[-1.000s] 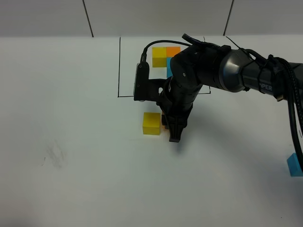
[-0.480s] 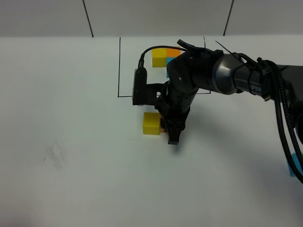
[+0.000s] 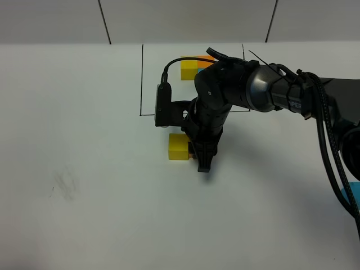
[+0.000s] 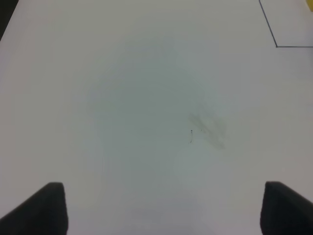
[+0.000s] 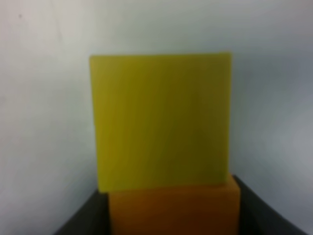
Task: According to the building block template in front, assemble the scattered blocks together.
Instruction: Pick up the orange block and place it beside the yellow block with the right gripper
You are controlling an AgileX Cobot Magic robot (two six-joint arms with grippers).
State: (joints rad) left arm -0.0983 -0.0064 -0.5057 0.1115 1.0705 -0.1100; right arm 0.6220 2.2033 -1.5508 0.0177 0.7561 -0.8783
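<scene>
The building block template shows in the exterior high view as a yellow cube and an orange cube inside a thin black rectangle. Its sky-blue cube is almost hidden behind my right arm. My right gripper is shut on the scattered orange cube, of which only a sliver shows from above. It holds this cube flush against the scattered yellow cube on the table. The scattered sky-blue cube lies at the far right edge. My left gripper is open and empty.
The white table has a faint smudge at the left, which the left wrist view also shows. A corner of the black rectangle shows in the left wrist view. Black cables hang off the right arm.
My right gripper has moved slightly left with the orange cube. It has nudged the yellow cube a little to the left. The left arm has not visibly changed.
</scene>
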